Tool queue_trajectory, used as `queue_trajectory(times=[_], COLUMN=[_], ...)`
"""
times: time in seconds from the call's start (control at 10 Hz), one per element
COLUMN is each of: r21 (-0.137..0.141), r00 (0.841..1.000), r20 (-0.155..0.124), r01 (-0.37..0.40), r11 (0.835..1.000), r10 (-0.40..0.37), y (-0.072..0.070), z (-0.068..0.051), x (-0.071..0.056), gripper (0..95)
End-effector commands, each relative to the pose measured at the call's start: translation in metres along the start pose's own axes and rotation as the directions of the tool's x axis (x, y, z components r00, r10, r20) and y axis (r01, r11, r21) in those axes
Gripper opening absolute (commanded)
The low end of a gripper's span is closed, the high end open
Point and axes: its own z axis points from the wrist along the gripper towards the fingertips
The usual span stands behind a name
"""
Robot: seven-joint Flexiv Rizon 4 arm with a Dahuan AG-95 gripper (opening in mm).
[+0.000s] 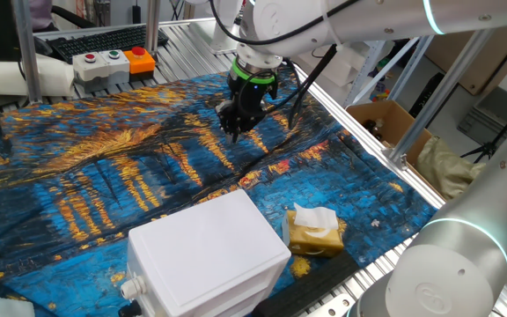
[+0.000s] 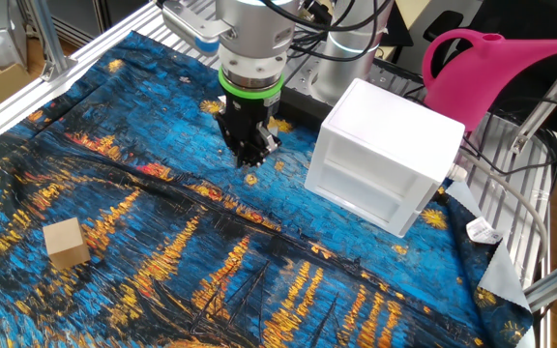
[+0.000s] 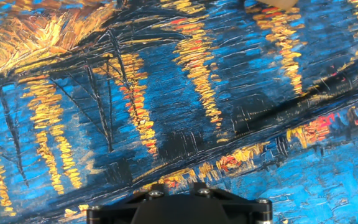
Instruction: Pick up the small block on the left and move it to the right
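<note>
The small block [image 2: 66, 242] is a light tan wooden cube that rests on the blue and orange painted cloth [image 2: 162, 290], near the front left in the other fixed view. I cannot see it in the first fixed view. My gripper [image 2: 250, 159] hangs high above the cloth, well apart from the block and up to its right; it also shows in the first fixed view [image 1: 235, 129]. Its fingers look closed together with nothing between them. The hand view shows only the black hand base [image 3: 197, 208] over the cloth, and a tan sliver [image 3: 277, 2] at the top edge.
A big white plastic box [image 2: 387, 159] stands right of the gripper and also shows in the first fixed view [image 1: 205, 255]. A yellow-brown lump with white tissue [image 1: 313, 231] lies beside it. A pink watering can [image 2: 511, 72] stands behind the box. A button box [image 1: 113, 62] sits at the far edge.
</note>
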Motion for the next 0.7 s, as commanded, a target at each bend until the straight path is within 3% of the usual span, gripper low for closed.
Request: queue_trajectory(times=[0.1,0.7], r21=[-0.005,-0.01], r00=[1.0,0.997], r20=[-0.003,-0.003], r01=[0.017,0.081], r11=[1.0,0.997], r10=[-0.017,-0.081], y=[-0.0004,-0.0004], z=[-0.0006,-0.0006], x=[-0.0001,-0.0001], gripper=[0.0,0.0])
